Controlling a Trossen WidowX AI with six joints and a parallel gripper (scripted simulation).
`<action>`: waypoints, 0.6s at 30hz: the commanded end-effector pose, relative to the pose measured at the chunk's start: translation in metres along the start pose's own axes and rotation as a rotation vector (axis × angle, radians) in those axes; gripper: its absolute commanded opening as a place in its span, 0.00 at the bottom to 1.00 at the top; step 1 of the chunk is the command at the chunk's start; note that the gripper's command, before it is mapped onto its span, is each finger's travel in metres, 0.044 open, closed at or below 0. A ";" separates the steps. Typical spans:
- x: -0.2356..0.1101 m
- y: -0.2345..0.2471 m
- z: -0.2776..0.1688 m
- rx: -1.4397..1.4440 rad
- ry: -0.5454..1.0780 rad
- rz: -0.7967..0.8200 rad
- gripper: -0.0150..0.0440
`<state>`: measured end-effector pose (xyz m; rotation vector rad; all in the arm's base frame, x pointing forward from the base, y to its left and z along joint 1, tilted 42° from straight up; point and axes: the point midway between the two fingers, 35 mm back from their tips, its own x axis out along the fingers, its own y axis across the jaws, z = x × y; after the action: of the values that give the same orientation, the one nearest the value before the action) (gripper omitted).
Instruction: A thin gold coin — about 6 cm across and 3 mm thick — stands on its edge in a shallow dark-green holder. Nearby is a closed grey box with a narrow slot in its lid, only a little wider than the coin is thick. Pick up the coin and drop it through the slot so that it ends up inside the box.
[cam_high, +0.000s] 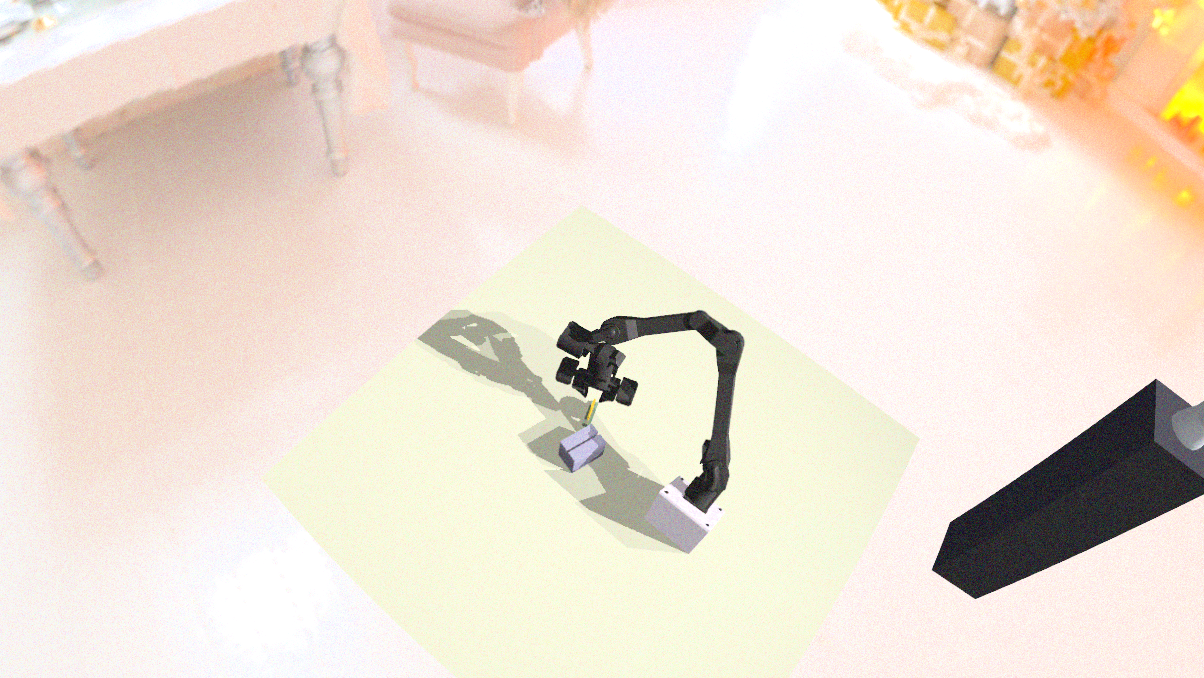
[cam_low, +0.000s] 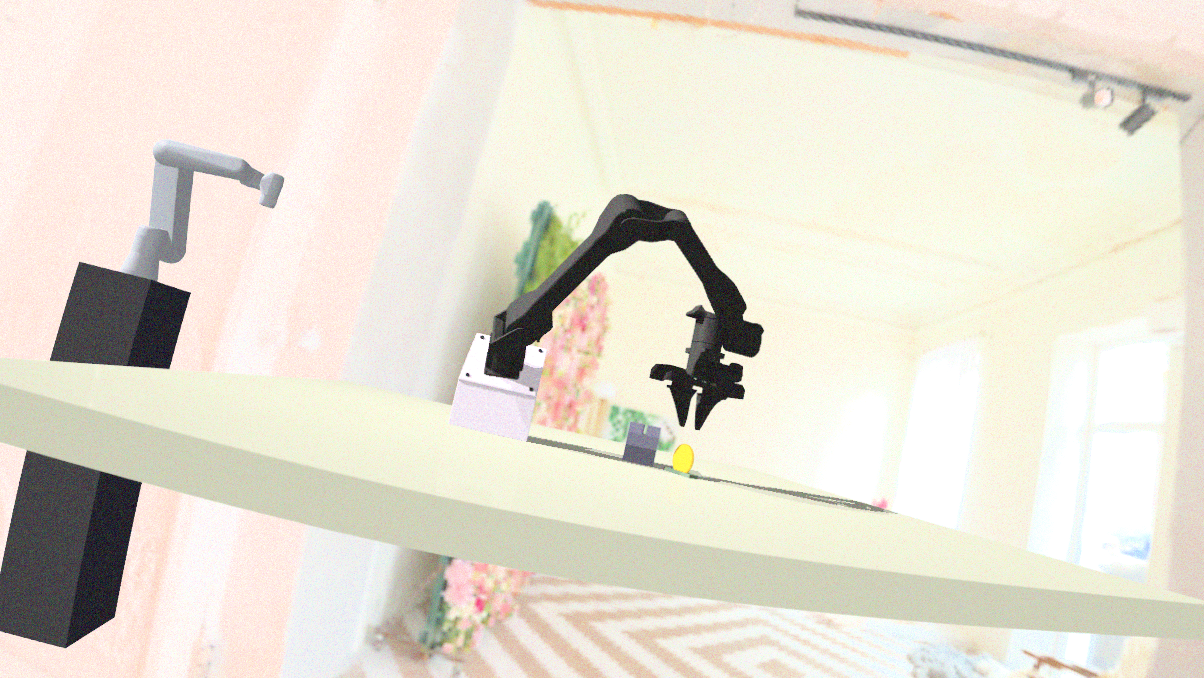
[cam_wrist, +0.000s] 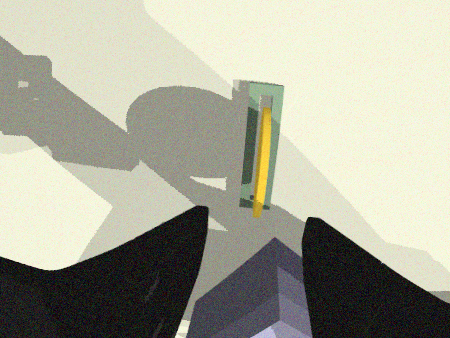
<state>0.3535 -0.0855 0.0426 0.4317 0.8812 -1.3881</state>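
Observation:
The gold coin (cam_high: 592, 411) (cam_low: 683, 457) (cam_wrist: 264, 157) stands on its edge in the dark-green holder (cam_wrist: 277, 104). The grey box (cam_high: 579, 448) (cam_low: 641, 442) (cam_wrist: 246, 324) with a slot in its lid stands right beside the holder, on the arm-base side. My gripper (cam_high: 588, 391) (cam_low: 695, 420) (cam_wrist: 256, 224) points down and hangs a short way above the coin. Its fingers are partly open with nothing between them. In the wrist view the coin shows edge-on just past the fingertips, and the box lies between and below the fingers.
Everything stands on a pale yellow-green mat (cam_high: 404, 522) (cam_low: 337, 454). My arm's white base (cam_high: 680, 517) (cam_low: 492, 404) sits near the box. A tall black block (cam_high: 1078, 496) (cam_low: 84, 421) carrying a small grey arm (cam_low: 176, 193) stands beyond the mat's edge.

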 end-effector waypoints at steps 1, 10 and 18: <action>0.013 -0.002 0.000 -0.010 -0.006 -0.006 0.53; 0.021 -0.001 0.001 -0.010 -0.006 -0.006 0.53; 0.035 -0.001 0.001 -0.010 -0.006 -0.006 0.53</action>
<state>0.3552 -0.1049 0.0235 0.4341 0.8740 -1.3828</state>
